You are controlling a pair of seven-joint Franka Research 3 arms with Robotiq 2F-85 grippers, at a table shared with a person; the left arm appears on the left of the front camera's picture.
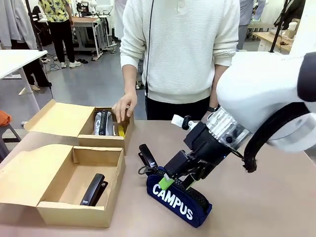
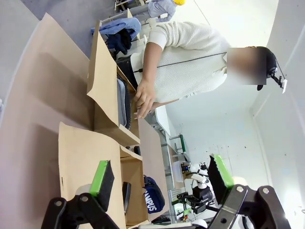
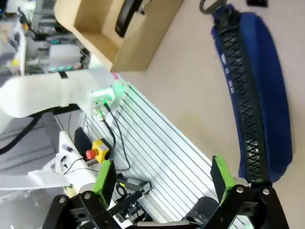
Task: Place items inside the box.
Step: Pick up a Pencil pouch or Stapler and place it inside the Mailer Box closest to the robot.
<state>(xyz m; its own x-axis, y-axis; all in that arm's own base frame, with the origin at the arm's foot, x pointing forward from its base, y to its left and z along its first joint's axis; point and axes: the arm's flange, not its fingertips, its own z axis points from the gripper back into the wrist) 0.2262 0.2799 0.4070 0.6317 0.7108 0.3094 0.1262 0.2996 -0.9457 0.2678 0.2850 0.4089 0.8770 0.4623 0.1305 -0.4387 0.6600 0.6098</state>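
Navy pencil case [image 1: 180,202] lies on the worktop just below the right hand [image 1: 177,181], whose fingers stand apart, not yet clamped. Next, I judge: centre, close, then carry it to the box [image 1: 79,215] at the hand's left.

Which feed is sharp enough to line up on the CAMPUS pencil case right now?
Front view: sharp and evenly lit, the pencil case print readable, though the right arm looms large and bright. Right wrist view: soft and smeared, green light glaring near the ribbed metal beyond the right gripper. Left wrist view: rolled sideways, the white background washed out.
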